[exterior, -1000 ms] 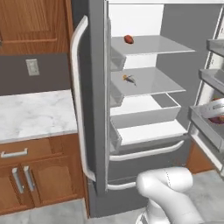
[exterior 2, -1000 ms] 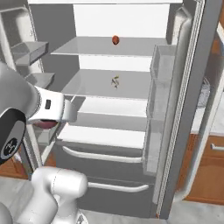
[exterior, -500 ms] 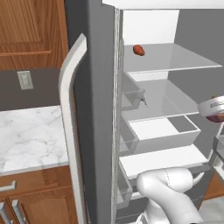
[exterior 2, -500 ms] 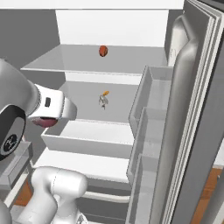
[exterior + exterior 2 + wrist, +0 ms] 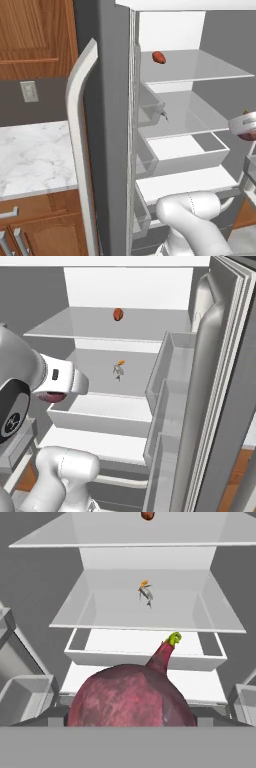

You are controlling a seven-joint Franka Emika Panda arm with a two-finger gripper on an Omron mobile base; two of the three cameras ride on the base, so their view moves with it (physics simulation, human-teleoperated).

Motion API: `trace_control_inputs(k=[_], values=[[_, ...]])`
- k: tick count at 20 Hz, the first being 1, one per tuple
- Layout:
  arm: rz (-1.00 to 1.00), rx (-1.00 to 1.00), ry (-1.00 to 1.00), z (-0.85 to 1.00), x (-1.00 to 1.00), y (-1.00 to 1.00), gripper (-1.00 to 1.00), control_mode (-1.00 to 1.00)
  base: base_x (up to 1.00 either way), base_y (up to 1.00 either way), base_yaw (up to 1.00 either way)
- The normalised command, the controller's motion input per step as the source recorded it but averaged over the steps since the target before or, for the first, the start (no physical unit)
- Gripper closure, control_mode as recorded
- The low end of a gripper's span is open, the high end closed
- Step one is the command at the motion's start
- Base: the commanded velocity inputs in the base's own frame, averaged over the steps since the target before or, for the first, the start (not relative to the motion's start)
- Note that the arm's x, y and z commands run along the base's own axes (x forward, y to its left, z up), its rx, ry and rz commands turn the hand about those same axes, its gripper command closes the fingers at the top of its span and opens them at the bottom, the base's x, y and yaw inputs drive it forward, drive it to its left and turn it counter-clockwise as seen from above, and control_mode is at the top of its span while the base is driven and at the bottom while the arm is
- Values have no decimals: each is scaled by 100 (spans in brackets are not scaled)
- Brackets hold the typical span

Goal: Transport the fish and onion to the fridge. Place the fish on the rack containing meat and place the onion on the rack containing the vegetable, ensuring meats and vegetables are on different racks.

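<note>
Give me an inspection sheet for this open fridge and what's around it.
Surface: fridge open; top shelf, middle shelf, drawer below.
Job's things: onion in the gripper, in front of the shelves.
Clutter: red-brown lump on the top shelf; small grey and orange item on the middle shelf, too small to identify.
Grippers: gripper closed on the onion.
Cables: nothing seen.
Surroundings: marble counter, wooden cabinets, wall outlet.

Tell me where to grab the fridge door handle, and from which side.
Take the handle near mid-height, where the long upright bar runs straight and slim. Its top end curves back into the door. Come from the counter side, jaws level across the bar. The gripper is holding the onion, so shelve that first.
</note>
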Motion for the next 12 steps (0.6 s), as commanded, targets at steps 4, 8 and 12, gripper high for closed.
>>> trace_control_inputs(k=[4,8,12], values=[[0,0,0,0,0,0,100,100,100,0,1],[0,0,-6,9,17,6,100,-100,50,0,0],[-3,0,-17,49,19,30,100,-100,0,0,0]])
